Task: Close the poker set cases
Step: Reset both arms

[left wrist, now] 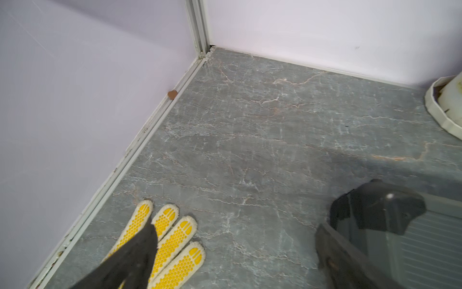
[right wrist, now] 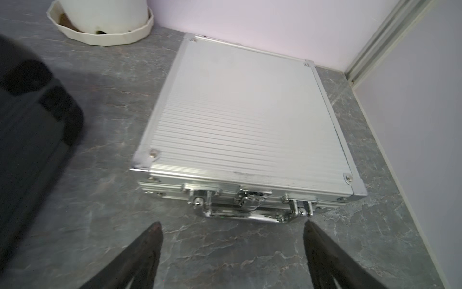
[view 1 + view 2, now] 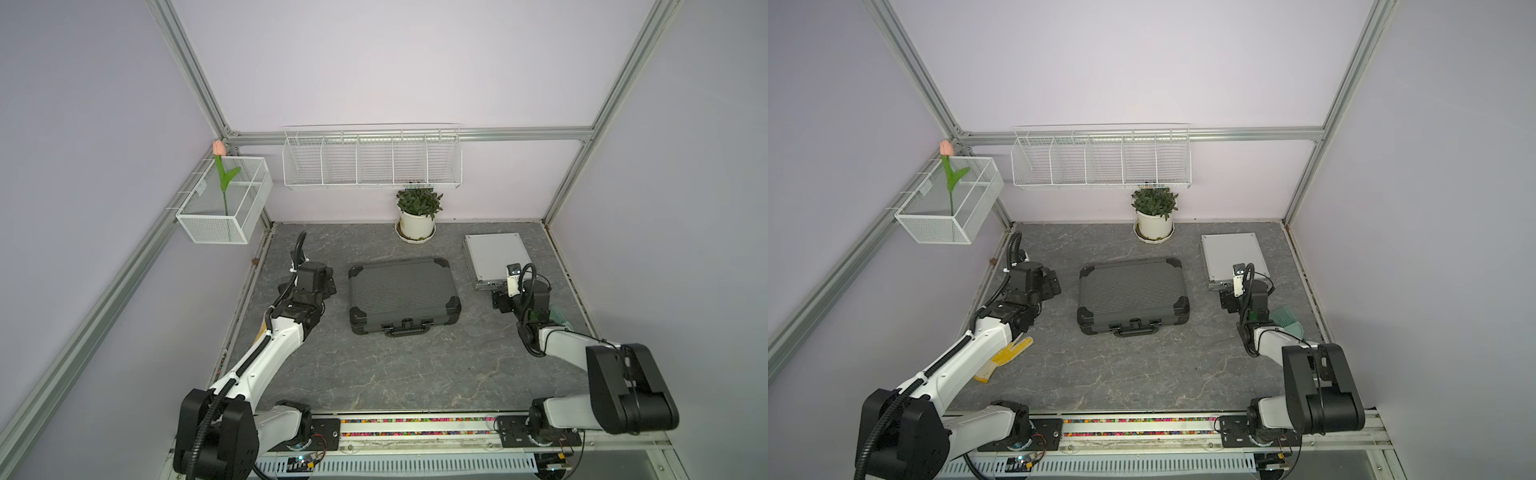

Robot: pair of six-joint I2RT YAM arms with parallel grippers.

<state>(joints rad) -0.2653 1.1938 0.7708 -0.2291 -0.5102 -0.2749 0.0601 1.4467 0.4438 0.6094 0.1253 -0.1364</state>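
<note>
At the far left of the desk (image 3: 395, 374), a yellow-dotted glove (image 3: 1007, 353) lies flat beside the wall rail, partly under my left arm. My left fingers (image 1: 140, 250) are spread wide and hold nothing. They hang just left of the grey case (image 3: 403, 293), near its back left corner but apart from it. In the left wrist view one finger crosses in front of the glove, and the other blurs over the case's black corner.

The grey case sits in the middle of the desk, lid down flat, with its handle on the side facing the arm bases. Behind it and a little to the right, a plant pot (image 3: 415, 224) stands in its saucer against the back wall.

Further right, the silver case (image 3: 494, 257) lies near the back right corner, lid down as well, its shiny handle turned toward my right arm. My right fingers (image 2: 147, 250) are spread wide and empty, low over the desk just short of that handle. One tip is very near the handle's hinge; I can't tell whether it touches. A pale green thing (image 3: 1285, 320) peeks out behind the right arm.
</note>
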